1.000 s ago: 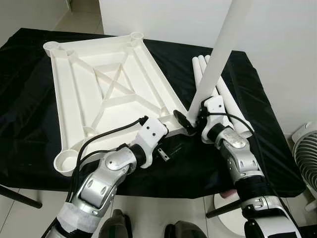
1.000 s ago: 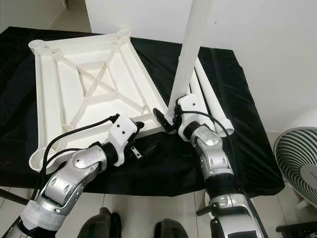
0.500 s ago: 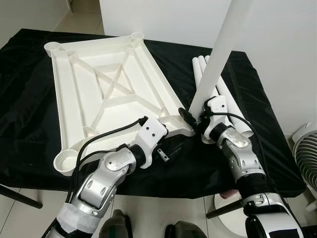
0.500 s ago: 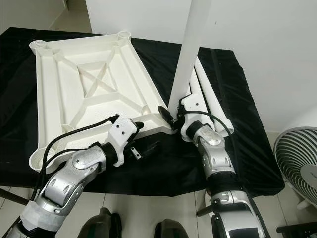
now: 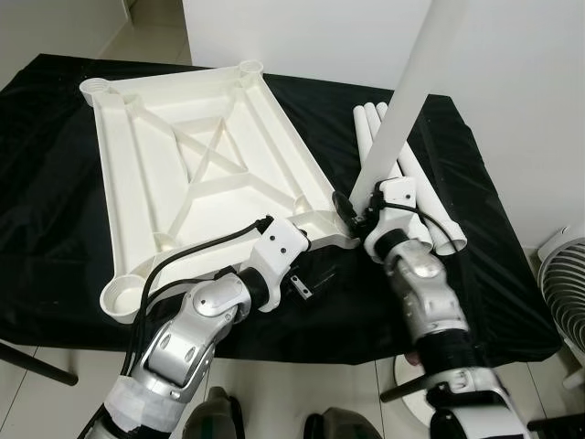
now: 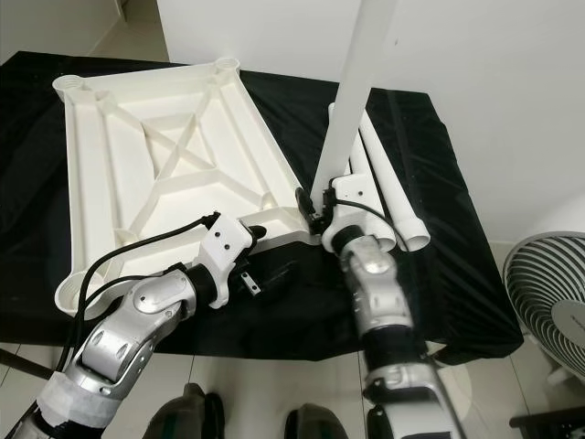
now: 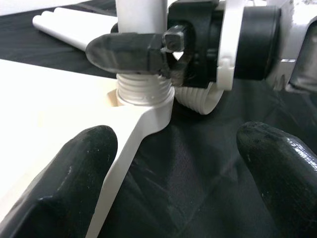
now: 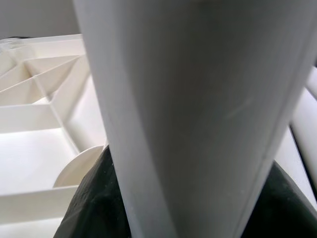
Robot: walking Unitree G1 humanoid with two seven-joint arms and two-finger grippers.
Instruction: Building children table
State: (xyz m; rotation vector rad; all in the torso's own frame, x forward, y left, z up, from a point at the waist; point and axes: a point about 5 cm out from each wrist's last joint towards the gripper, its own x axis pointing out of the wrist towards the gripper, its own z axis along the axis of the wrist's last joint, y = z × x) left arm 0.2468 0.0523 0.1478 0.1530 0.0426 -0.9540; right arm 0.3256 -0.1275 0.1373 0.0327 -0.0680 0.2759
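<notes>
White plastic tabletop [image 5: 196, 165] lies upside down; the right gripper [image 5: 356, 212] clamps an upright leg [image 5: 399, 101] at its corner socket [image 7: 143, 94], the left gripper [image 7: 173, 163] spread wide beside it

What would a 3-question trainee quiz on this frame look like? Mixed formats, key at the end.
1. True or false: the tabletop lies upside down on the black cloth, ribs facing up.
2. Multiple choice: the right end effector is shut on
A. a loose leg lying on the cloth
B. the upright leg at the tabletop's near right corner socket
C. the tabletop's edge
3. Fill in: the left end effector is ____, its fingers either side of that corner, holding nothing.

Key: 1 true; 2 B; 3 open. The spare legs lie on the cloth to the right of the tabletop.
</notes>
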